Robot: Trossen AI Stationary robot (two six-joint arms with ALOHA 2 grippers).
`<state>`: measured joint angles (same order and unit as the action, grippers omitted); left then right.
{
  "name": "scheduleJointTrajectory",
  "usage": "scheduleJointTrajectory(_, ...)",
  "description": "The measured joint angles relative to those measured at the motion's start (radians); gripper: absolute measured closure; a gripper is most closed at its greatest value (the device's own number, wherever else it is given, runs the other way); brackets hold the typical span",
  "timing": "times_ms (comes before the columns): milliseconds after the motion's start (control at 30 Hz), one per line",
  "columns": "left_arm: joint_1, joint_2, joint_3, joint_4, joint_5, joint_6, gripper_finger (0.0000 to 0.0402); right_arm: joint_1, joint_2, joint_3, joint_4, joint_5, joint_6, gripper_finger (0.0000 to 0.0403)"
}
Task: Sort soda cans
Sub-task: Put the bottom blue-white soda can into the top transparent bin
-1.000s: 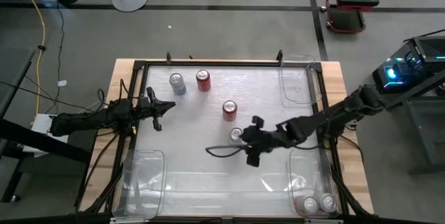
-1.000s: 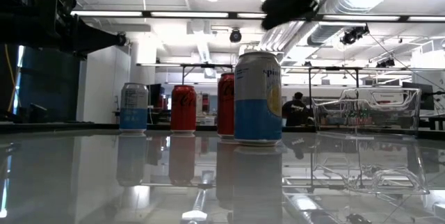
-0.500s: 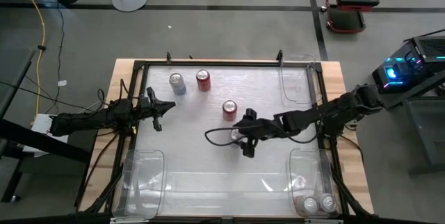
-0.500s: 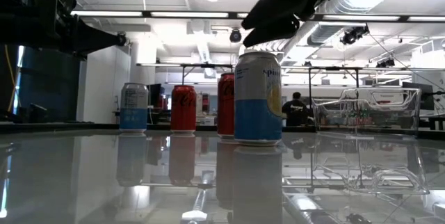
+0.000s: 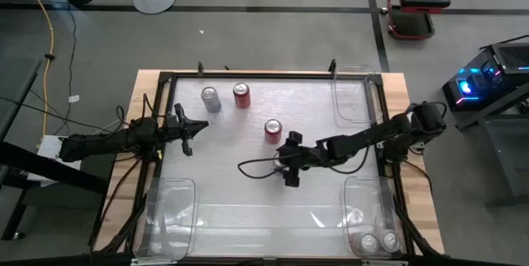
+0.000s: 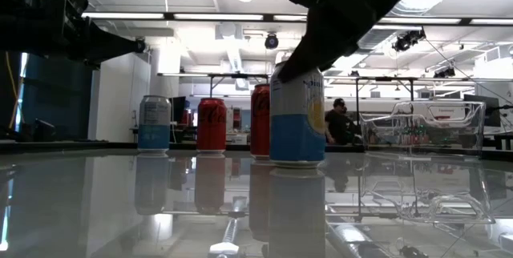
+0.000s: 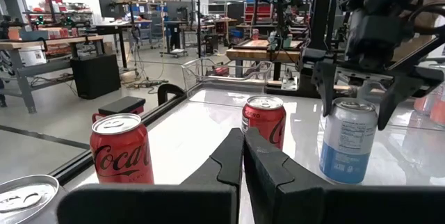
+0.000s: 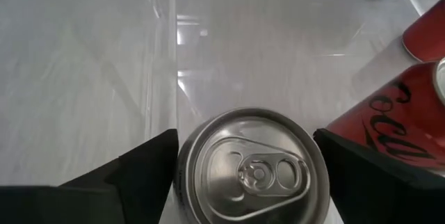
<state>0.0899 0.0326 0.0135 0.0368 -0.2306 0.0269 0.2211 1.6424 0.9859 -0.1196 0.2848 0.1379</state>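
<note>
Overhead, the right gripper [image 5: 287, 160] hangs directly above a silver-and-blue soda can [image 6: 296, 114] near the middle of the tabletop [image 5: 248, 208], its two dark fingers [image 8: 139, 175] spread apart on either side of the can's silver top [image 8: 252, 166] and not clamped on it. Seen level across the table, the arm comes down from above onto that can, which stands upright and closest to the front edge of all the loose cans.

Just beyond it, toward the far edge, stands a red can [image 5: 273, 130], close beside the silver-and-blue one but apart from it. Farther back, near the far edge, a second red can [image 5: 241, 95] and a silver-blue can [image 5: 211, 98] stand side by side, both upright.

At the front right corner, two more silver-topped cans [image 5: 378, 242] sit together inside a clear plastic bin [image 5: 364, 192]. Another clear bin [image 5: 171, 208] lies at the front left corner, and a third [image 5: 351, 101] at the far right corner.

By the left edge, the left gripper [image 5: 192, 130] waits with its fingers [image 7: 240, 158] pressed together, holding nothing, well apart from the nearest cans. Beyond the table, a person [image 6: 341, 122] is visible in the workshop.
</note>
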Motion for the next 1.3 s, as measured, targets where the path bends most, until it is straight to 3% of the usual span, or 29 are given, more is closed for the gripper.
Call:
scheduleJointTrajectory(233,0.0,0.0,0.0,0.0,0.0,0.0,0.0397,0.0,0.004,0.004,-0.008,-0.018,0.015,0.0086)
scheduleJointTrajectory(467,0.0,0.0,0.0,0.0,0.0,0.0,0.0397,0.0,-0.008,0.005,-0.041,-0.015,0.073,0.014)
scheduleJointTrajectory(733,0.0,0.0,0.0,-0.002,0.009,-0.001,0.0397,0.026,-0.179,-0.002,-0.239,0.04,0.194,0.014)
scheduleJointTrajectory(1033,0.0,0.0,0.0,-0.002,0.009,0.0,0.0397,0.036,-0.436,0.022,-0.648,0.294,0.443,0.014)
scheduleJointTrajectory(1300,0.0,0.0,0.0,-0.002,0.008,0.0,0.0397,-0.004,-0.496,0.212,-1.157,0.622,0.687,0.014)
